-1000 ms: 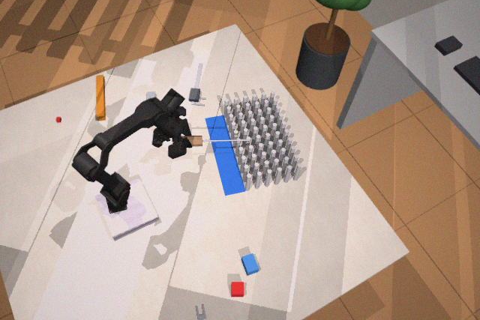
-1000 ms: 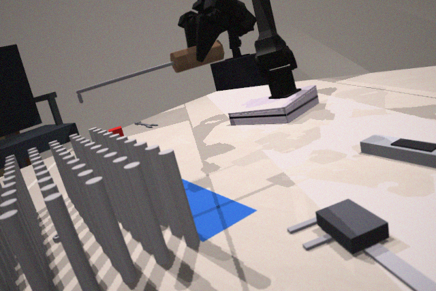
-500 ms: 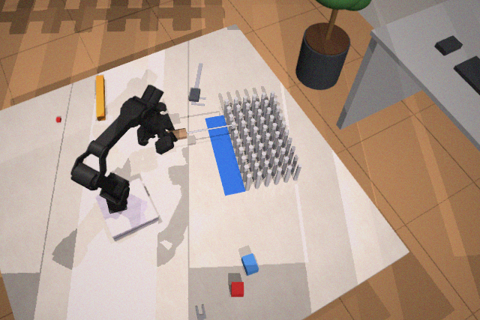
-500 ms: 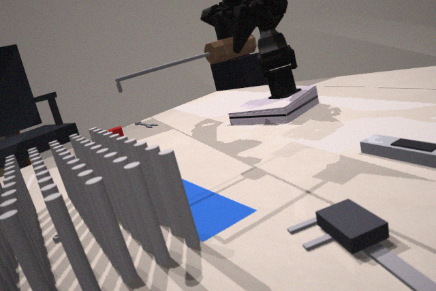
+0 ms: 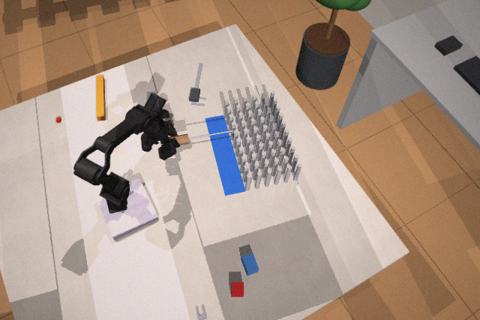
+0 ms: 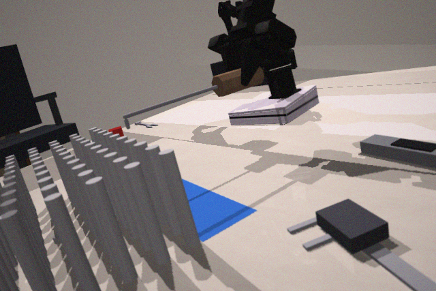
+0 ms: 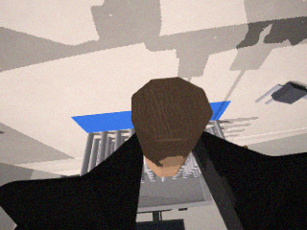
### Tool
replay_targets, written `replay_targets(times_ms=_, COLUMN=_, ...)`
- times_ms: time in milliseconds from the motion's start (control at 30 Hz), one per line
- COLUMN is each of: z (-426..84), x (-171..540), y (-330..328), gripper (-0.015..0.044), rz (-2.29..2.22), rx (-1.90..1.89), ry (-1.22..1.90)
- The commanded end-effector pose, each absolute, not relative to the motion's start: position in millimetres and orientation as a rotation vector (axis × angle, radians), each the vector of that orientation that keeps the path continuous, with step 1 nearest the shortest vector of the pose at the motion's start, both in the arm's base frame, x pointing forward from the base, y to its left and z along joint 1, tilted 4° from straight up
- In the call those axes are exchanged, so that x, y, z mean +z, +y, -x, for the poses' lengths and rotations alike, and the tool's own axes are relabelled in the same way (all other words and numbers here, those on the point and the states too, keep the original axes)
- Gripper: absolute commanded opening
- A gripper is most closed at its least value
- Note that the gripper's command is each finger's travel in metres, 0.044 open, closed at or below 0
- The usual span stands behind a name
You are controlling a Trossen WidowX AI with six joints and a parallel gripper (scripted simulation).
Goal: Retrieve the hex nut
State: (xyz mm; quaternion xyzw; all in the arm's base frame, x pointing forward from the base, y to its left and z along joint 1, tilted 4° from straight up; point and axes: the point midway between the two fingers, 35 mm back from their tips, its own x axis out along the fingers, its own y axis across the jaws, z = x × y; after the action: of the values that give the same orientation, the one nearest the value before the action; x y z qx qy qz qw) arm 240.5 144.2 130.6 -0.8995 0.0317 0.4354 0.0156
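Observation:
My gripper [image 5: 176,139] [image 6: 249,75] [image 7: 164,133] is shut on the wooden handle [image 5: 183,139] [image 6: 227,82] [image 7: 170,107] of a hook tool. Its thin rod [image 5: 209,135] [image 6: 169,101] points toward the spacers, with the short bent tip [image 6: 127,123] hanging down. In the top view the rod crosses over the blue taped strip [image 5: 229,169] [image 6: 220,210] [image 7: 101,123] and ends at the near edge of the spacers. The tool is raised above the table. The metal spacers [image 5: 248,183] [image 6: 149,210] [image 7: 103,150] stand upright in rows. I cannot make out the nut clearly.
A dark block with two prongs [image 5: 194,94] [image 6: 351,224] [image 7: 290,92] lies beside the field. A blue block [image 5: 250,264] and a red block [image 5: 237,289] [image 6: 116,131] are off the other side. An orange bar [image 5: 100,97] lies behind the arm.

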Motion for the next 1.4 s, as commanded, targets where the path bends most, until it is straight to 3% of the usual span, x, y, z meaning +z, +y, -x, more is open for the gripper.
replay_targets(times_ms=0, z=-243, x=114, y=145, gripper=0.0000, rz=2.803, rx=1.355, ry=0.096)
replay_targets(times_ms=567, z=-239, x=32, y=133, gripper=0.0000, rz=2.806, rx=1.353, ry=0.095)
replay_targets(times_ms=1367, z=-254, x=34, y=133, gripper=0.0000, rz=2.806, rx=1.352, ry=0.096)
